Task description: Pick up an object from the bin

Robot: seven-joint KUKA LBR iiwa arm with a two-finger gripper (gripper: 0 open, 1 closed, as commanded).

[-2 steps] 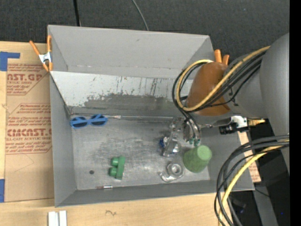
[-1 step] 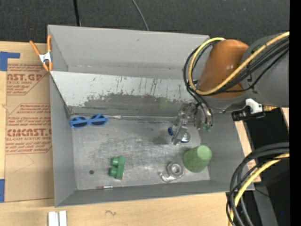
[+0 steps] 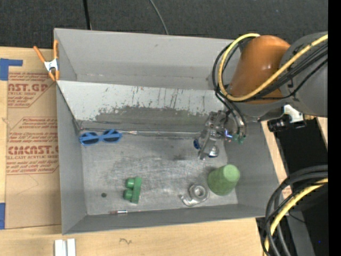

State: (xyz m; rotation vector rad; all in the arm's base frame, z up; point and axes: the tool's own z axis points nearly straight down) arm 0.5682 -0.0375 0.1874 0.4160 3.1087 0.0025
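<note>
Near one gripper [image 3: 209, 149], one green cup [image 3: 223, 180], one metal ring [image 3: 196, 192]; one green block [image 3: 132, 189]

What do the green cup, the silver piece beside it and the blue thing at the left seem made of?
The green cup looks like matt plastic: even colour, soft shading, no glints. The silver piece beside it is probably bare metal, grey with bright highlights. The blue thing by the left wall seems plastic, uniformly saturated blue; finish unclear.
</note>
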